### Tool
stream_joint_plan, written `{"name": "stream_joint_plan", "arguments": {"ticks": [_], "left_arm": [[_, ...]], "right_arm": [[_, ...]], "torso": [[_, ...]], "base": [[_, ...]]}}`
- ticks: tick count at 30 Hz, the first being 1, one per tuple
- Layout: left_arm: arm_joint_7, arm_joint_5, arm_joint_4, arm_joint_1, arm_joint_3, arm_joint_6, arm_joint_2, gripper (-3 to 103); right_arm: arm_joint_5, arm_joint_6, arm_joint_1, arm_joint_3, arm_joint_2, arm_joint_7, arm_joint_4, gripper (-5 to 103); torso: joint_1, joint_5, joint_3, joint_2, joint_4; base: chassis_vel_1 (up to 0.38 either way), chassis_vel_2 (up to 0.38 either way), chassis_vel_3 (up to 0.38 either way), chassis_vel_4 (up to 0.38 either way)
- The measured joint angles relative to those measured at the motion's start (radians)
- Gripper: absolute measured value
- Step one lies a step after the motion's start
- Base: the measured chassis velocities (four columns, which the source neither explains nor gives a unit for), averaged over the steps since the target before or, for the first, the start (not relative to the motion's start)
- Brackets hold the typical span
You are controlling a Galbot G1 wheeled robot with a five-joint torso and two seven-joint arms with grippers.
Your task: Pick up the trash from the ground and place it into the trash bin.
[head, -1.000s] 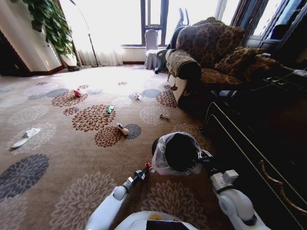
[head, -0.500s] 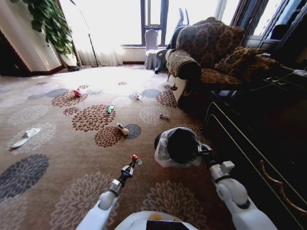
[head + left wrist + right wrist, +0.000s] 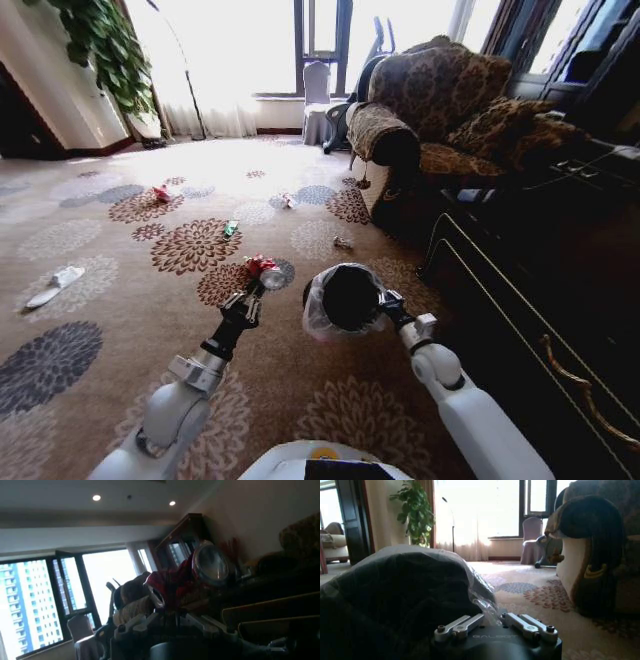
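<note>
The left claw (image 3: 254, 290) is clamped on a red crumpled wrapper (image 3: 262, 267), raised beside the lined trash bin (image 3: 343, 298), whose rim the right claw (image 3: 385, 303) pinches, apparently holding it up off the carpet for the drop.

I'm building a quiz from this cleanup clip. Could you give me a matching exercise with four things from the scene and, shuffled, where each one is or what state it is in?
Things:
1. red wrapper
2. trash bin
3. green wrapper
4. white scrap

Places or states:
A. lying on the carpet far to the robot's left
B. gripped at the rim by the right hand
C. held up off the floor in the left hand
D. lying on a brown flower pattern, farther out than the hands

Pairs: 1-C, 2-B, 3-D, 4-A
</note>
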Motion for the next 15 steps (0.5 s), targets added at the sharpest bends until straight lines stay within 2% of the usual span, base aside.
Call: {"name": "stream_joint_plan", "arguments": {"ticks": [1,2,4,6,7,10,11,12,13,15], "left_arm": [[0.0,0.0,0.0,0.0,0.0,0.0,0.0,11],[0.03,-0.007,0.017,-0.037,0.011,-0.004,0.083,11],[0.052,-0.065,0.038,-0.078,0.035,0.01,0.159,11],[0.059,-0.083,0.045,-0.092,0.044,0.016,0.178,11],[0.078,-0.108,0.075,-0.133,0.066,0.026,0.218,11],[0.094,-0.088,0.125,-0.202,0.102,0.039,0.288,11],[0.094,-0.088,0.125,-0.202,0.102,0.039,0.288,11],[0.1,-0.076,0.138,-0.223,0.109,0.04,0.323,11],[0.1,-0.076,0.138,-0.223,0.109,0.04,0.323,11],[0.133,-0.064,0.167,-0.272,0.131,0.039,0.392,11]], "right_arm": [[0.0,0.0,0.0,0.0,0.0,0.0,0.0,0],[-0.006,-0.004,0.004,-0.02,-0.011,0.0,-0.003,0],[-0.012,-0.008,0.005,-0.029,-0.011,0.0,-0.004,0],[-0.013,-0.008,0.005,-0.03,-0.01,0.0,-0.004,0],[-0.02,-0.009,0.003,-0.032,-0.002,0.001,-0.004,0],[-0.032,-0.011,-0.001,-0.052,0.008,0.0,-0.004,0],[-0.032,-0.011,-0.001,-0.052,0.008,0.0,-0.004,0],[-0.037,-0.011,0.009,-0.07,0.012,0.0,-0.01,0],[-0.037,-0.011,0.009,-0.07,0.012,0.0,-0.01,0],[-0.048,-0.011,0.038,-0.105,0.026,0.0,-0.029,0]], "torso": [[0.0,0.0,0.0,0.0,0.0],[0.0,-0.0002,0.0,0.0,0.0001],[0.0,0.0004,0.0,0.0,0.0],[0.0,0.0002,0.0,0.0,0.0001],[0.0,0.0001,0.0,0.0,0.0003],[0.0,-0.0005,0.0,0.0,0.0],[0.0,-0.0005,0.0,0.0,0.0],[0.0,-0.0002,0.0,0.0,0.0002],[0.0,-0.0002,0.0,0.0,0.0002],[0.0,0.0,0.0,0.0,0.0003]], "base": [[0.0,0.0,0.0,0.0],[0.0,0.0,0.0,0.0],[0.0,0.0,0.0,0.0],[0.0,0.0,0.0,0.0],[0.0,0.0,0.0,0.0],[0.0,0.0,0.0,0.0],[0.0,0.0,0.0,0.0],[0.0,0.0,0.0,0.0],[0.0,0.0,0.0,0.0],[0.0,0.0,0.0,0.0]]}}
